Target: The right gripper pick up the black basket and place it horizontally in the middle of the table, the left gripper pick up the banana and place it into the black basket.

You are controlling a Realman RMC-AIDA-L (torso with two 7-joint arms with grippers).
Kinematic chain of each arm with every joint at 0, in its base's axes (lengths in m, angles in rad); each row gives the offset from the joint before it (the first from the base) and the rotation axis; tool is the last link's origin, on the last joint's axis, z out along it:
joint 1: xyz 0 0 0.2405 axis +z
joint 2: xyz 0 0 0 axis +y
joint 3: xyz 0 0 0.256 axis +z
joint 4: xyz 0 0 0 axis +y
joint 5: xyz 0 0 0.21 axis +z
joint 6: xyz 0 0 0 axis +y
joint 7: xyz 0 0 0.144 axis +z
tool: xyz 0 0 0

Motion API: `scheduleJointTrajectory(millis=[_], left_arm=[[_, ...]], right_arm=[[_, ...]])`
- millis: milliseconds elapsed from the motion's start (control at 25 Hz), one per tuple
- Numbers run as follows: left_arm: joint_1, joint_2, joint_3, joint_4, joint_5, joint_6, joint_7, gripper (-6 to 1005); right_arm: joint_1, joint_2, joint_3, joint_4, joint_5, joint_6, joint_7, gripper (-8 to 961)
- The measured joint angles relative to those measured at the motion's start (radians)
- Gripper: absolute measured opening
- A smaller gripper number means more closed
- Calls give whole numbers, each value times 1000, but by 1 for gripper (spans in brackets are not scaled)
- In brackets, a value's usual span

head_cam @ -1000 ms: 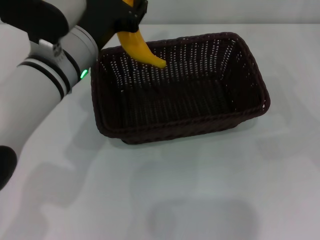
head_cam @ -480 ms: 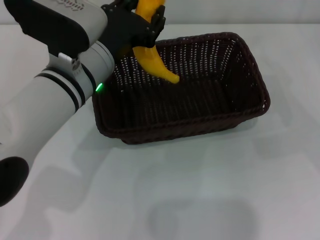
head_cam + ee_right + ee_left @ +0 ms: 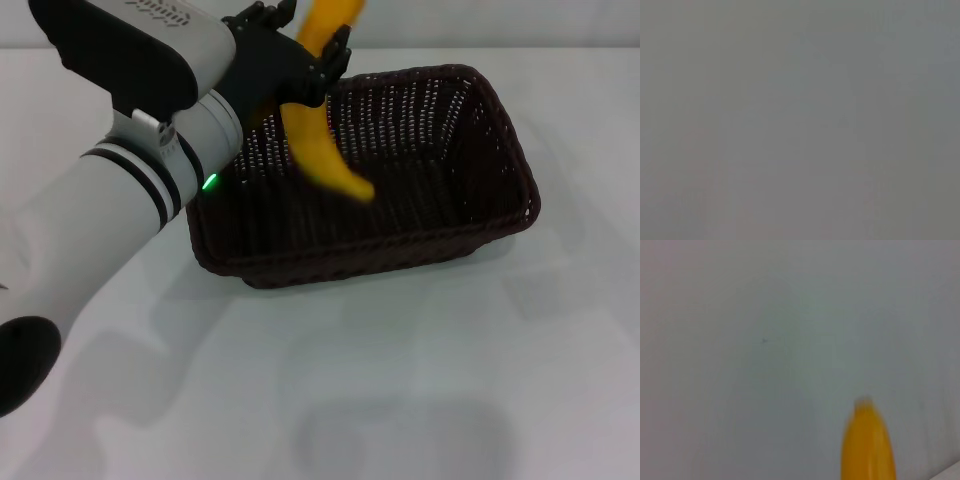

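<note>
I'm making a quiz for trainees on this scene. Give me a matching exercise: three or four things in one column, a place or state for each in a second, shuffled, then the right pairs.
Things:
1. banana
2. black basket
3. left gripper
4. table

States:
A. white, bears the basket
B. shut on the fruit, above the basket's left end
C. held steeply tilted, lower tip over the basket's inside
D. standing open side up on the white top

Pairs: 1-C, 2-D, 3-B, 4-A

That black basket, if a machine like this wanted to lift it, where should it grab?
Probably the rolled rim of the black basket on its free right short side, coming from above. The left end effector holds the banana over the other end.
</note>
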Motion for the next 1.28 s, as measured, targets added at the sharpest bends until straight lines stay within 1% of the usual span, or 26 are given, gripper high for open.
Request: scheduleJointTrajectory(millis=[280, 480, 560, 680, 800, 880, 1080, 1280], left_arm=[[8, 1, 1, 18, 1, -8, 1, 657], [25, -1, -13, 21, 5, -3, 13, 846], [45, -3, -22, 26, 5, 21, 20, 857], [93, -4, -36, 29, 5, 109, 28, 874], [151, -5, -48, 8, 5, 241, 46, 890], [185, -8, -56, -31, -2, 347, 73, 890], [226, -10, -66, -92, -8, 509, 91, 890], [269, -9, -76, -144, -90, 691, 91, 890]], right_arm=[[-1, 0, 0, 0, -1, -3, 5, 672], [-2, 0, 0, 0, -2, -5, 8, 669], [-3, 0, 0, 0, -2, -5, 8, 666], [-3, 0, 0, 2, -2, -5, 7, 663], [-1, 0, 0, 8, -2, -5, 6, 659], [0, 0, 1, 9, -1, -5, 6, 656], [0, 0, -1, 10, -2, -6, 8, 657], [-2, -2, -2, 13, -1, -6, 8, 657]])
